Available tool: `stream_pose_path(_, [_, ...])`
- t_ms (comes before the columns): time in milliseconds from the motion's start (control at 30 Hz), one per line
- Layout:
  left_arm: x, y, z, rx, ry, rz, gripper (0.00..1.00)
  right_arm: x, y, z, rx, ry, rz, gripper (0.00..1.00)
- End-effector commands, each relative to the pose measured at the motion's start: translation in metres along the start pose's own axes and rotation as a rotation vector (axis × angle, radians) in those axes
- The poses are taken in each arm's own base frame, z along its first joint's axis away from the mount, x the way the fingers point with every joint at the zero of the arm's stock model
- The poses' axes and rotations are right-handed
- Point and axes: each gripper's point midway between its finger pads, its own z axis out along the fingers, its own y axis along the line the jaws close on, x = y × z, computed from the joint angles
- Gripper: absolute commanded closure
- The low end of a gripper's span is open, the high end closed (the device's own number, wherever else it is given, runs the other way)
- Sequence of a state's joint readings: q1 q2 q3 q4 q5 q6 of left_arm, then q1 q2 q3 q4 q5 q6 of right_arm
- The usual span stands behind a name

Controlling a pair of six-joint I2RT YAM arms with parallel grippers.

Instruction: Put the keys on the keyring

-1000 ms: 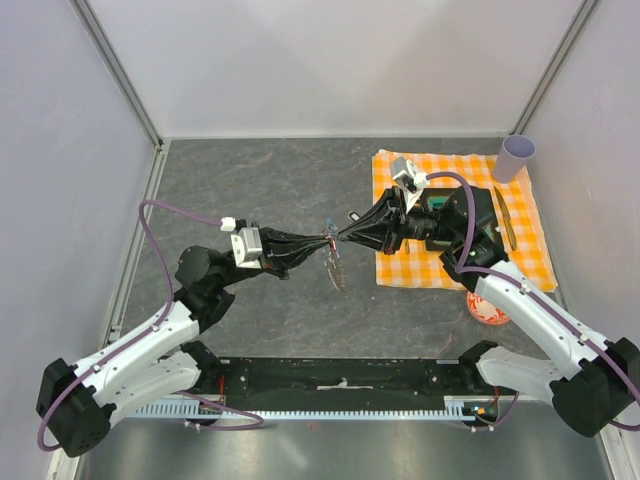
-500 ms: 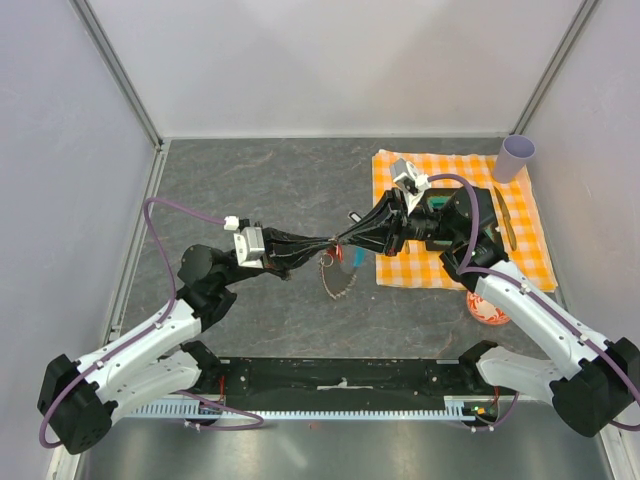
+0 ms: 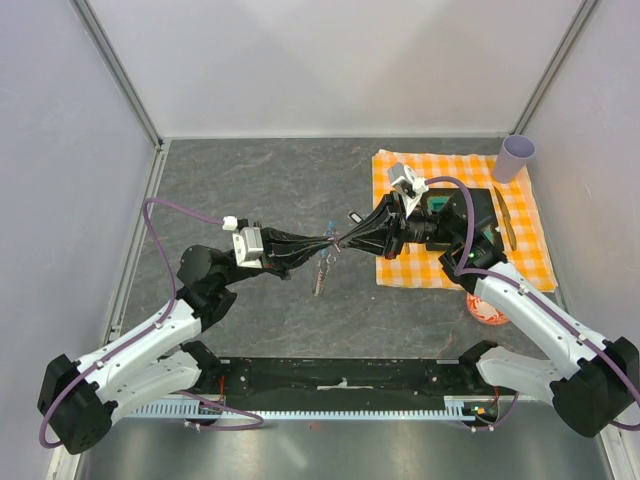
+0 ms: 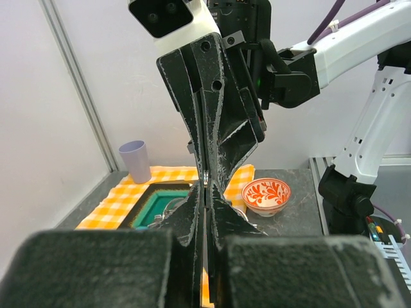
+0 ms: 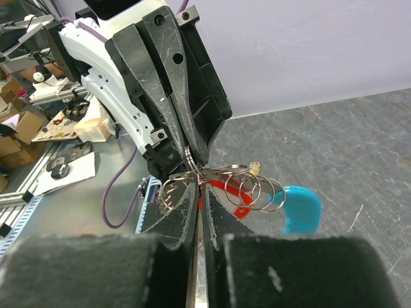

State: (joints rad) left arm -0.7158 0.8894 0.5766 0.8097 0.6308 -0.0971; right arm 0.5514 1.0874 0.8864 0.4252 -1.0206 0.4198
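The keyring (image 3: 321, 275) is hanging in mid-air over the grey table (image 3: 260, 180), caught where the two arms are meeting tip to tip, and its fine chain is dangling straight down from that point. Holding it off the surface is letting the loops hang free, so an opening can be reached from the side.

The left gripper (image 3: 326, 241) is reaching in from the left with its fingers pressed fully together. In the right wrist view they are pinching one wire ring upright, which looks like a way of steadying the ring.

The right gripper (image 3: 345, 237) is coming in from the opposite side with its fingers squeezed almost together on something thin at the very tips. The red head of the key (image 5: 232, 206) is showing just behind those tips, so I judge it is pinching the key, though the contact itself is hidden. Several more wire rings are fanning out beside it, with the blue plastic piece (image 5: 302, 208) and a tiny yellow object (image 5: 255, 167) hanging past them.

The head-on pose is putting the key's hole and the ring's wire on one line, so threading appears to be under way. Whether the key is already on the ring cannot be told.

Well apart on the right, the orange checked cloth (image 3: 520, 255), purple cup (image 3: 518, 157) and patterned bowl (image 3: 487, 310) are sitting out of the way.
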Motion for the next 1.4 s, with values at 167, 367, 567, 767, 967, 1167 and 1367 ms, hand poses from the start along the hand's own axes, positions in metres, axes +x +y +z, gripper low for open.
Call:
stream_pose_path(167, [-0.047,-0.005,0.006,0.026,-0.134,0.057,0.98,-0.006,0.006,-0.001,-0.029,-0.008,-0.044,1.0])
stream_pose_path(367, [-0.053,-0.008,0.006,0.052,-0.156,0.076,0.98,0.003,0.005,0.002,-0.056,0.022,0.017,1.0])
stream_pose_path(567, [-0.051,-0.013,0.01,0.093,-0.16,0.075,0.98,0.011,0.007,0.009,-0.1,0.061,0.066,1.0])
stream_pose_path(767, [-0.05,-0.015,0.014,0.125,-0.17,0.061,0.98,0.015,0.006,0.018,-0.111,0.074,0.073,1.0])
stream_pose_path(967, [-0.047,-0.016,0.016,0.138,-0.17,0.044,0.98,0.018,-0.002,0.021,-0.067,0.075,0.078,1.0])
stream_pose_path(1167, [-0.041,-0.014,0.011,0.098,-0.161,0.043,0.98,0.022,-0.009,0.014,0.009,0.104,0.009,0.81])
stream_pose_path(1367, [-0.031,-0.009,0.006,0.056,-0.136,0.03,0.98,0.014,-0.011,0.001,0.105,0.097,-0.126,0.67])
